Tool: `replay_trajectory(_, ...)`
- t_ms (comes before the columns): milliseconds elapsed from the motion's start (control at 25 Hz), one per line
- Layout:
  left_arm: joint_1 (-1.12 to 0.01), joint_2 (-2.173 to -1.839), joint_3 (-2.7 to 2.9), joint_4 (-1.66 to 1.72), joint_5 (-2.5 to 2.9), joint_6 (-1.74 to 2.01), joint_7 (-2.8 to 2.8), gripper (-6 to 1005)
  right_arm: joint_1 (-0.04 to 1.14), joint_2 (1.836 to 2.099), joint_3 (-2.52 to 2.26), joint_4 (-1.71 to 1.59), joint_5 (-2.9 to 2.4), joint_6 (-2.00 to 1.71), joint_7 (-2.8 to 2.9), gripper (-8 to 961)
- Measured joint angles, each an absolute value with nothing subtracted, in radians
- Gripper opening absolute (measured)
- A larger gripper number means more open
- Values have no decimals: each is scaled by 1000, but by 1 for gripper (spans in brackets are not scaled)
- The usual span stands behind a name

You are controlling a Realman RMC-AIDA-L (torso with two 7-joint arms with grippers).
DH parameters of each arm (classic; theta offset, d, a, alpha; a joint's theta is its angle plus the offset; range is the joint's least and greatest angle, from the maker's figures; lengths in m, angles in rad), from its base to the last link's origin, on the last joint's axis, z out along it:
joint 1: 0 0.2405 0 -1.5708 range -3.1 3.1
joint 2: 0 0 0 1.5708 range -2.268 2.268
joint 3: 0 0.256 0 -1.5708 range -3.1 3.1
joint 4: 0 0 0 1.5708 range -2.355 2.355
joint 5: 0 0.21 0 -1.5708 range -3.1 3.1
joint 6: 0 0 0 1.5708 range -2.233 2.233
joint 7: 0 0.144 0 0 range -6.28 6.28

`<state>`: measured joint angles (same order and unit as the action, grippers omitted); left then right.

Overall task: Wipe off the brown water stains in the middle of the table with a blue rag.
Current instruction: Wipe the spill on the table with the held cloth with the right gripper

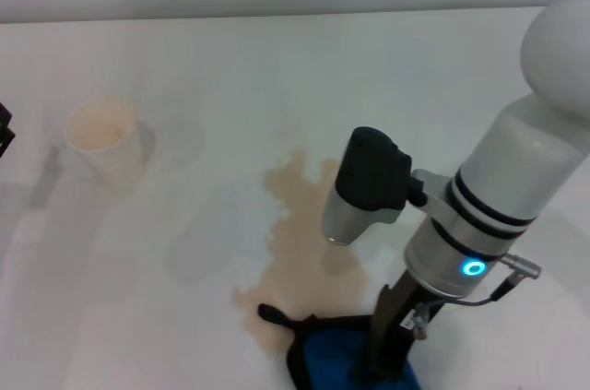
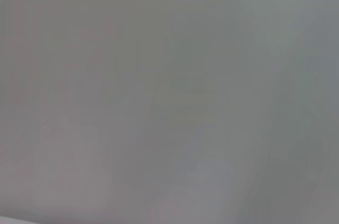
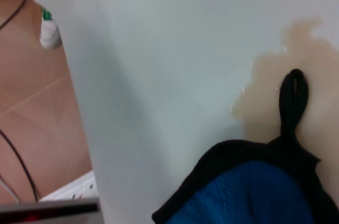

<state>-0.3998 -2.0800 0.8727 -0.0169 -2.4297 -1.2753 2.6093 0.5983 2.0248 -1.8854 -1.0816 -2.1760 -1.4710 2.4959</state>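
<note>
The brown water stains [image 1: 300, 242] spread in a lobed tan puddle over the middle of the white table [image 1: 184, 58]. At the puddle's near end lies the blue rag [image 1: 336, 358], bunched, its black loop [image 1: 269, 313] resting on the wet patch. My right gripper [image 1: 385, 353] points down at a slant and is shut on the blue rag. The right wrist view shows the blue rag [image 3: 254, 192], its loop [image 3: 294, 91] and the brown water stains [image 3: 312, 54] beyond it. A dark bit of my left gripper [image 1: 5, 132] shows at the far left edge.
A cream paper cup [image 1: 101, 136] stands upright at the back left of the table. The right wrist view shows the table's edge [image 3: 79, 128] with a tiled floor and cables beyond it. The left wrist view shows only a blank grey surface.
</note>
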Motion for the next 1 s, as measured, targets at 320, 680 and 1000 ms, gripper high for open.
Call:
replay_trajectory(320, -409, -2080, 873, -17, -2430, -1272, 2609, 887, 599, 2026, -1922, -1079, -2150, -1364, 2494, 110)
replay_trajectory(680, -410, -2080, 872, -17, -2430, -1272, 2609, 887, 628, 2018, -1875, -998, -2161, -1269, 2494, 85)
replay_trajectory(1000, -415, -2080, 873, -17, -2430, -1276, 2585, 888, 631, 2014, -1765, -934, -2164, -1244, 2494, 75)
